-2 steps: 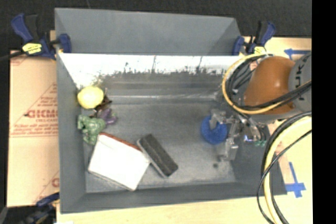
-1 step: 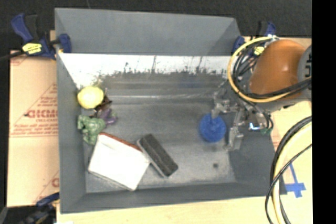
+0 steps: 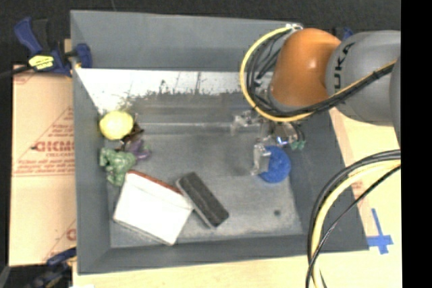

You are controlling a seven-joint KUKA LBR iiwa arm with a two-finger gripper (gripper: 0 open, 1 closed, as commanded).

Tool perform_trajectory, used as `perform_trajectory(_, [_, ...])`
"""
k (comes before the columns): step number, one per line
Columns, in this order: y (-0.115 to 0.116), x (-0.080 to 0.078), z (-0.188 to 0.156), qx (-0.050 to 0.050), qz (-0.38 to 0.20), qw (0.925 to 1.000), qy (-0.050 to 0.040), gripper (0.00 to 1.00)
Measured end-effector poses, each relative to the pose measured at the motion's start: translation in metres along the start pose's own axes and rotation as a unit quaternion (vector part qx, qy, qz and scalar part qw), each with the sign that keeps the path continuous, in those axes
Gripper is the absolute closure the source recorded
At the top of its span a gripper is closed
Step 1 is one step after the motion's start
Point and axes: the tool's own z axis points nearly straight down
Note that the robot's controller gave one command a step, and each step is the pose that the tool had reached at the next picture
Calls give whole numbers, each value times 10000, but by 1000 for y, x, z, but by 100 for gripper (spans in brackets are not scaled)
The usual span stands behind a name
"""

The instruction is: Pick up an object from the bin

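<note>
Gripper (image 3: 265, 157) sits low by the bin's (image 3: 202, 37) right side, right against a blue rounded lump (image 3: 277, 168) on the floor there. Apart or together? Can't tell from here. The lump looks to be resting on the floor, so the grab and the lift are, I'd say, both to come. By the left wall, well apart from it: yellow ball (image 3: 116, 125), green toy (image 3: 117, 164), white box (image 3: 152, 211); nearer the middle, dark block (image 3: 202, 199).

1. Overhead light fell evenly across the grey bin (image 3: 202, 30), its floor moderately bright.
2. A pale band of glare crossed the far wall (image 3: 169, 83), upper centre.
3. The orange cover (image 3: 304, 71) showed a soft sheen; shadows were faint.
</note>
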Motion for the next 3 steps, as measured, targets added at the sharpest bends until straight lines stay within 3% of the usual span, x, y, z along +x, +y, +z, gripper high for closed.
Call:
perform_trajectory(1, [-79,48,29,34,-62,10000,-44,0])
perform_trajectory(2, [-72,49,30,-7,1231,9924,-52,100])
perform_trajectory(3, [-72,49,30,-7,1231,9924,-52,100])
